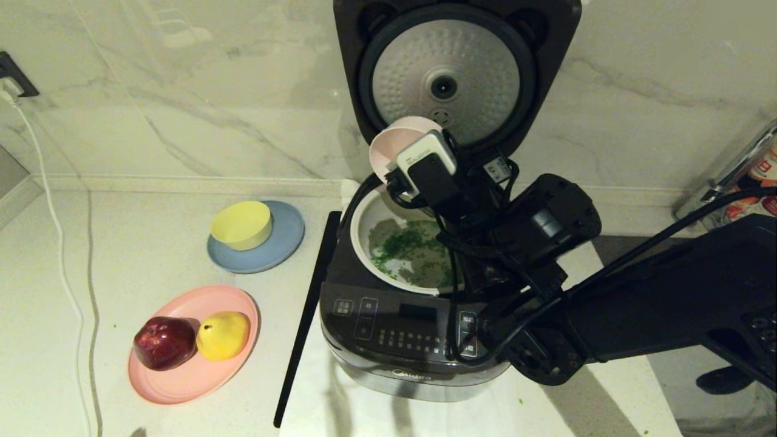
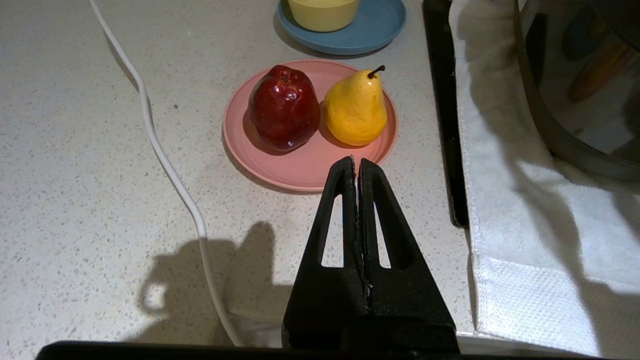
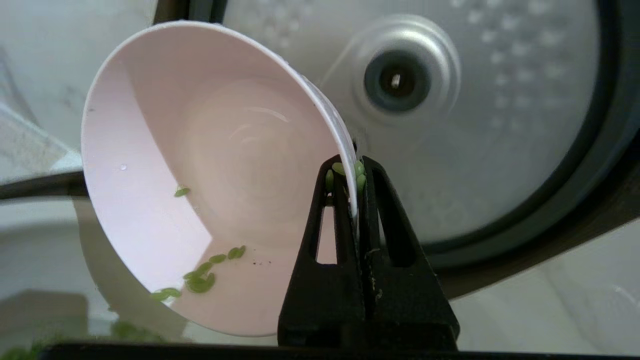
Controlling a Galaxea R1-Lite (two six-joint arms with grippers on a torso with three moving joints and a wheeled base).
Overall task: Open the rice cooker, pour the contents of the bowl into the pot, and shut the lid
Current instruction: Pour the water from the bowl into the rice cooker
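Note:
The dark rice cooker [image 1: 400,340] stands open, its lid [image 1: 446,70] upright with the dimpled silver plate facing me. In the off-white pot [image 1: 364,243] lie green contents [image 1: 403,243]. My right gripper [image 3: 354,167] is shut on the rim of the pale pink bowl [image 3: 210,165], which is held tipped on its side above the pot's far edge [image 1: 391,142]. A few green bits [image 3: 200,282] cling inside the bowl and at the fingertips. My left gripper [image 2: 356,162] is shut on nothing, high over the counter near the pink plate.
A pink plate [image 1: 182,376] with a red apple [image 1: 164,342] and a yellow pear [image 1: 223,334] lies left of the cooker. Behind it, a yellow bowl [image 1: 241,224] sits on a blue plate [image 1: 285,243]. A white cord [image 1: 61,255] runs along the left. A white cloth [image 2: 525,240] lies under the cooker.

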